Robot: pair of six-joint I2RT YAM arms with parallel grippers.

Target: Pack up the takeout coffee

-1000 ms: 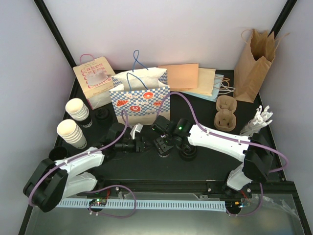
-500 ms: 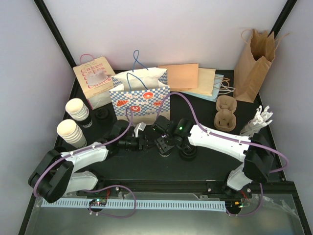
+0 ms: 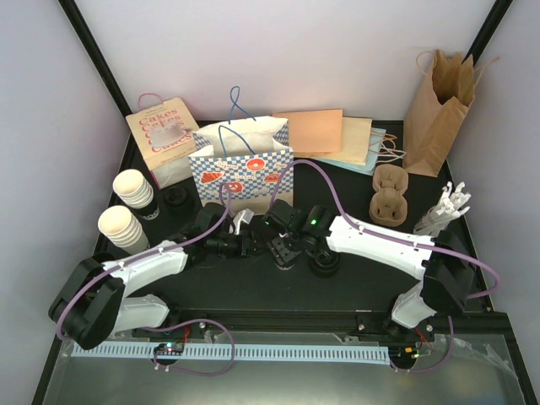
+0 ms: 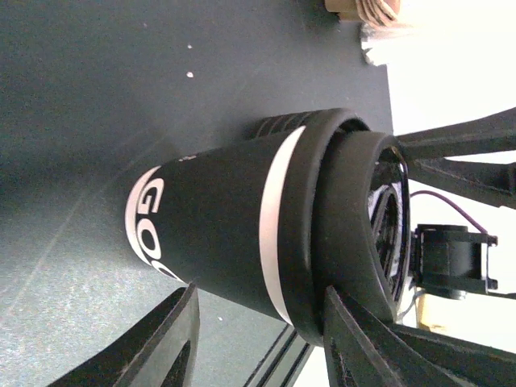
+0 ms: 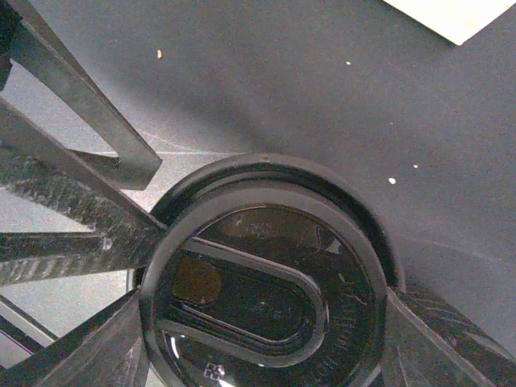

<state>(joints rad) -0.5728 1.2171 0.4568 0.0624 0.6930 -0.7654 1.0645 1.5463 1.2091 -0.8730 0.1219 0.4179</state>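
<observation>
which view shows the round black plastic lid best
Right wrist: the round black plastic lid fills the frame face-on, its oval recess clear. Left wrist shows it edge-on, atop the black white-banded cup. Top external shows only a tiny dark shape.

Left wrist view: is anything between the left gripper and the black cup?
Nothing visible. The black cup stands just beyond the open left gripper. Only the right gripper, clamped on the black lid from above, is close.
</observation>
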